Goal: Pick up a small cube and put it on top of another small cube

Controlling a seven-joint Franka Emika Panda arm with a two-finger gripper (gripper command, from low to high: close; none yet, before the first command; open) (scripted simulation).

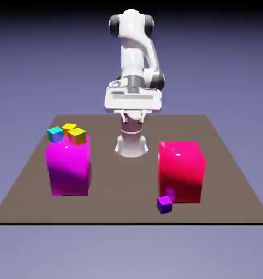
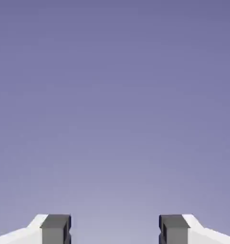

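The gripper (image 2: 115, 231) is hanging open, gripping nothing, with only backdrop showing ahead. The purple small cube (image 1: 165, 204) is sitting far below it, just in front of the red block (image 1: 181, 170).

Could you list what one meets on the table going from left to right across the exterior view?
Cyan small cube → magenta big block, which carries it → robot base → small purple cube on the table → red big block.
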